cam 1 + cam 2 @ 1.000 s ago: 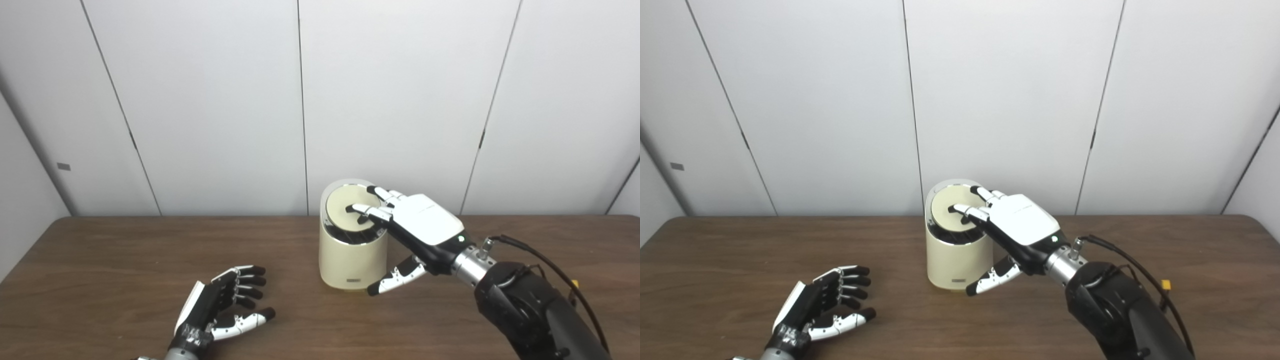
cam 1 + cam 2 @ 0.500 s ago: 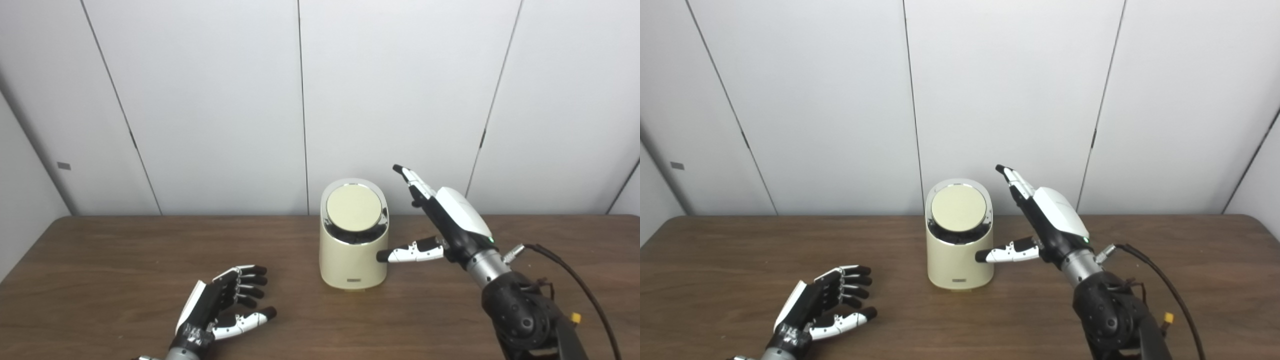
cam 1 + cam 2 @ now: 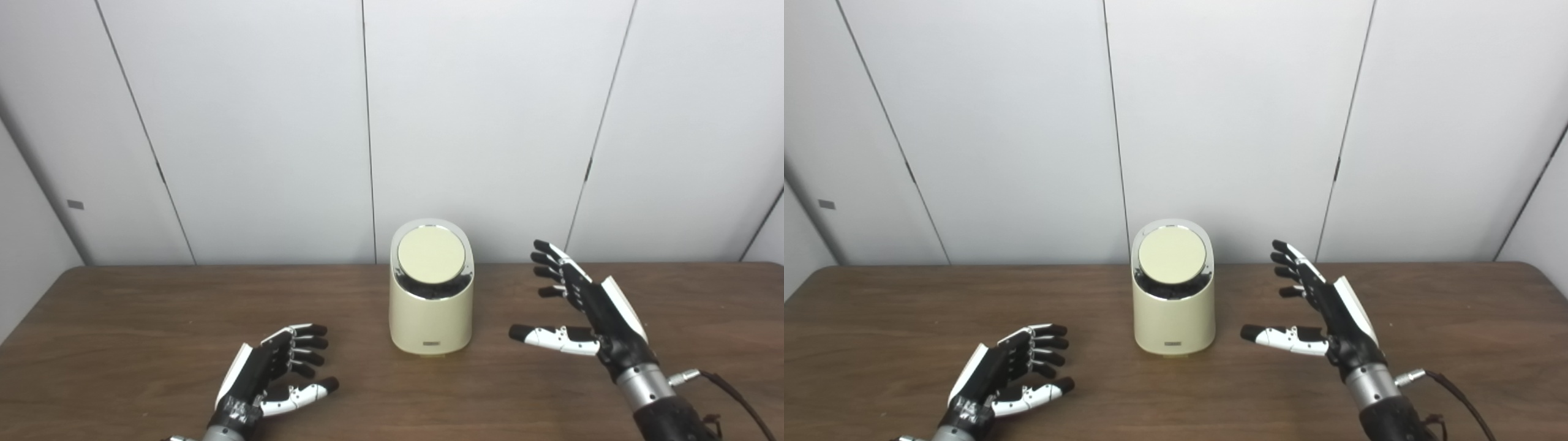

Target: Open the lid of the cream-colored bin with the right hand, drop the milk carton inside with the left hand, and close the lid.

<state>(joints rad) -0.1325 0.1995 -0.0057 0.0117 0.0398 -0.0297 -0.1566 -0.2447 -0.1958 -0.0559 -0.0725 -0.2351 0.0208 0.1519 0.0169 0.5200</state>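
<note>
Hands (image 3: 591,312) (image 3: 269,370) spread wide, empty — clear of the bin (image 3: 432,306).

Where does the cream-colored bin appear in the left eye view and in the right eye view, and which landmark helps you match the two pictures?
Left eye view: the cream-colored bin stands just right of centre, short of the table's far edge.
Right eye view: the same bin sits almost at dead centre.
Shared landmark: the vertical wall seam running down just left of the bin.
</note>
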